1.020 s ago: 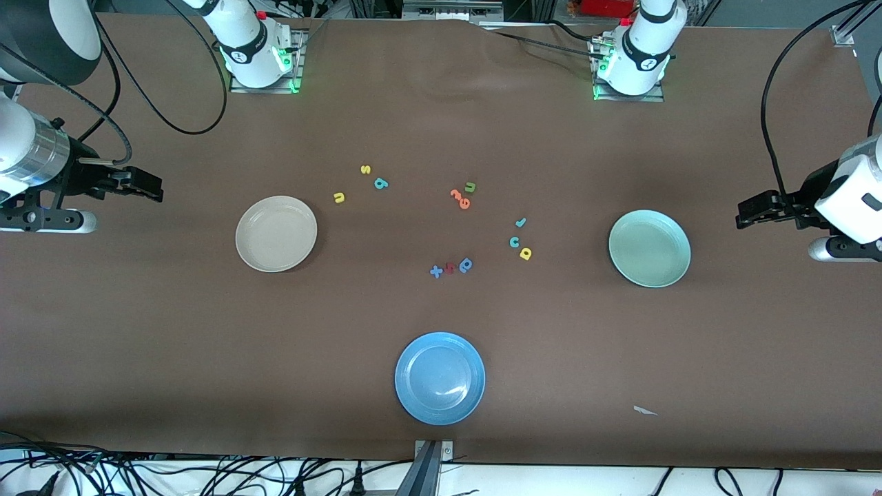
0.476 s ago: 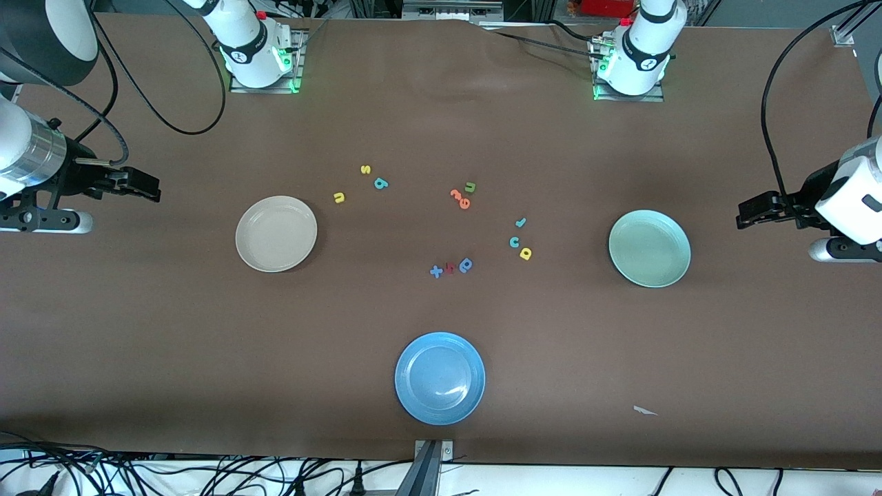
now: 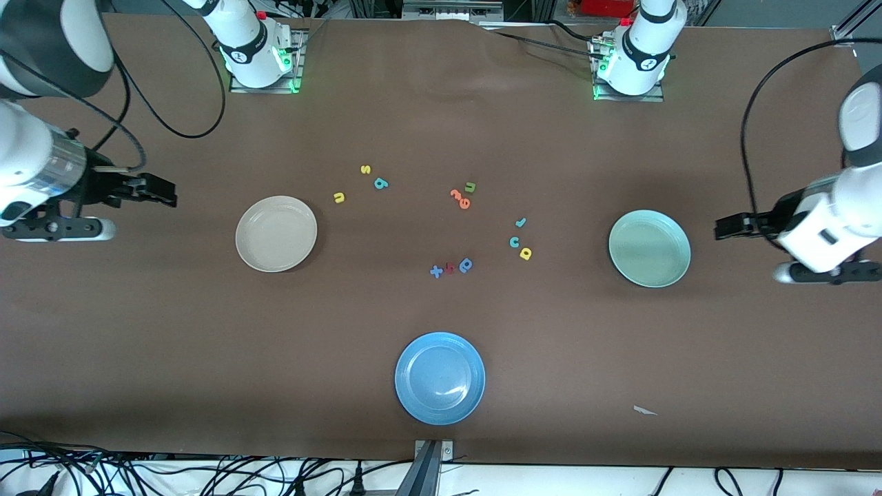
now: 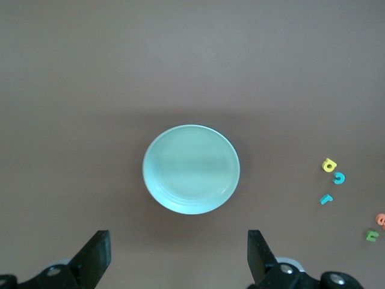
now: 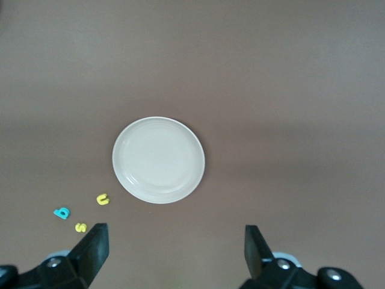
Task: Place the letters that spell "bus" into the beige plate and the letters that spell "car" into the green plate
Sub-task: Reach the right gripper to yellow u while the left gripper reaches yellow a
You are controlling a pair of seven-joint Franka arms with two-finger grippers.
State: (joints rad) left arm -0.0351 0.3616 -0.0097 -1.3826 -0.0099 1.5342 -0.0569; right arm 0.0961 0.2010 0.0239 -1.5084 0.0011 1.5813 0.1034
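The beige plate (image 3: 275,233) (image 5: 159,159) lies toward the right arm's end of the table. Close by it are a yellow "u" (image 3: 338,198) (image 5: 103,198), a yellow "s" (image 3: 366,169) (image 5: 80,227) and a teal "b" (image 3: 380,183) (image 5: 61,212). The green plate (image 3: 649,248) (image 4: 191,169) lies toward the left arm's end, with a teal "r" (image 3: 521,222) (image 4: 325,198), a teal "c" (image 3: 514,242) (image 4: 340,178) and a yellow "a" (image 3: 526,253) (image 4: 328,164) beside it. Both plates are empty. My right gripper (image 3: 169,195) (image 5: 174,247) hangs open beside the beige plate. My left gripper (image 3: 720,227) (image 4: 178,253) hangs open beside the green plate.
Mid-table lie orange letters (image 3: 459,198) with an olive "u" (image 3: 470,187), and a blue plus (image 3: 435,271), a red letter (image 3: 450,268) and a blue "a" (image 3: 466,264). A blue plate (image 3: 439,377) sits nearest the front camera. A white scrap (image 3: 644,410) lies near that edge.
Both arms have lowered a little, the left one more than the right. Letters and plates have not moved, and both grippers stay open.
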